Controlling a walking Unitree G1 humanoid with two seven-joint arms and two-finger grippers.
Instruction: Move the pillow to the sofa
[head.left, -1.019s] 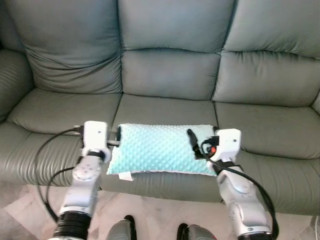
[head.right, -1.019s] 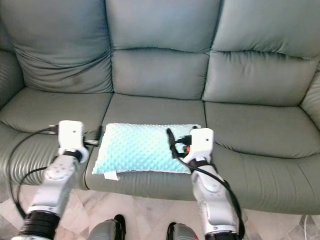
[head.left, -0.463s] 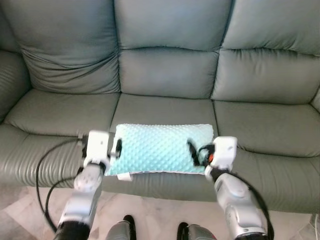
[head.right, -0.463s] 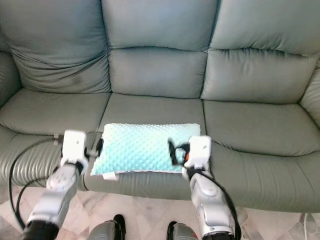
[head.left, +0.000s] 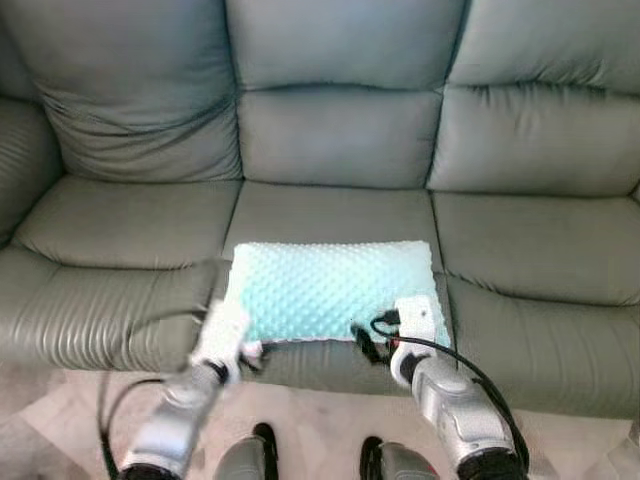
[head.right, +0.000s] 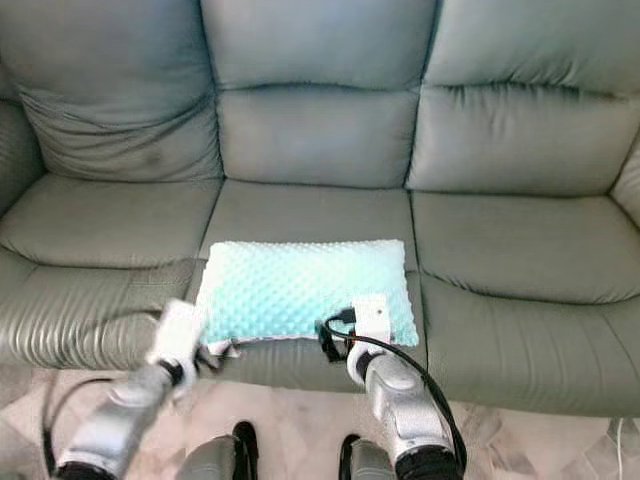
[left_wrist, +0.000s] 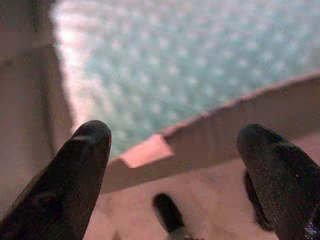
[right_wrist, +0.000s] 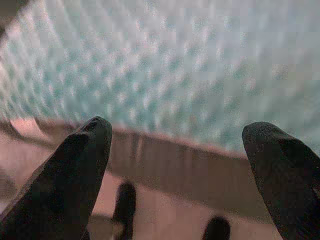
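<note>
**A:** so where's the pillow (head.left: 330, 291) sitting right now?

**B:** flat on the middle seat cushion of the grey leather sofa (head.left: 340, 130), toward that cushion's front edge. It's the mint green one with the bumpy dotted fabric. Long axis runs side to side along the sofa's front edge, short ends pointing at the two outer seats. The sofa's backrest is well behind it. There's a little white tag (head.left: 250, 349) hanging off the pillow's front corner on the robot's left side.

**A:** and the grippers, holding anything?

**B:** nope. The left gripper (left_wrist: 175, 165) has its fingers spread wide with nothing between them, and it's off the pillow's front left corner, just below the sofa's front edge, close to that tag. The right gripper (right_wrist: 175, 165) is spread apart too, nothing in it, sitting off the pillow's front right corner at the seat edge. Both wrist views look past the black fingers (left_wrist: 75, 170) at the dotted fabric and the sofa's front edge below it, kinda blurry though.

**A:** pillow touching either one?

**B:** can't tell for sure from the head views, they're right beside it.
</note>
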